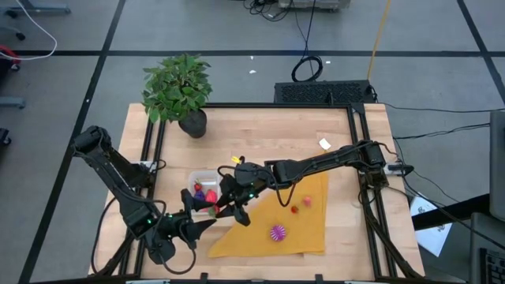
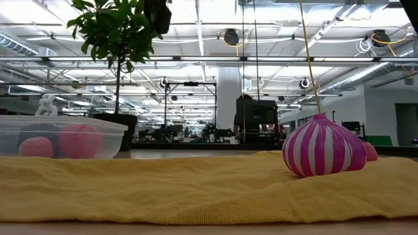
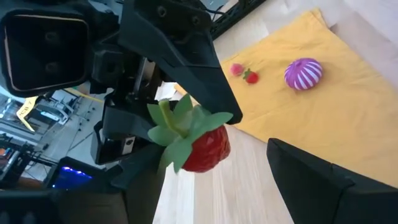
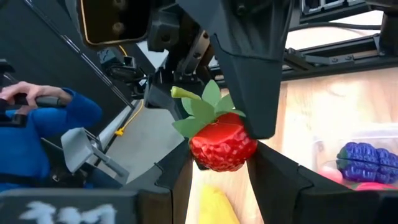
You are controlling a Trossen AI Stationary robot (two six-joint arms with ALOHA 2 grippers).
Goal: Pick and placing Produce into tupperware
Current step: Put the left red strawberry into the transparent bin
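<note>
The left gripper [image 1: 203, 222] is raised at the table's front, fingers spread apart and empty, pointing toward the right gripper [image 1: 223, 203], which is just beyond its tips. A red toy strawberry [image 3: 205, 144] with a green leafy cap is in the right gripper's grasp, pinched between the two dark fingers [image 4: 273, 177], directly in front of the left gripper's open fingers. The clear tupperware [image 1: 194, 180] lies just beside the right gripper, on the side toward the potted plant [image 1: 178, 88]; inside it are a purple piece [image 4: 364, 162] and pink pieces [image 2: 80, 141]. To the right gripper's other side, on the yellow cloth [image 1: 304, 229], rest a magenta striped ball [image 1: 277, 232] and, farther off, two small red and pink pieces [image 1: 301, 205]
</note>
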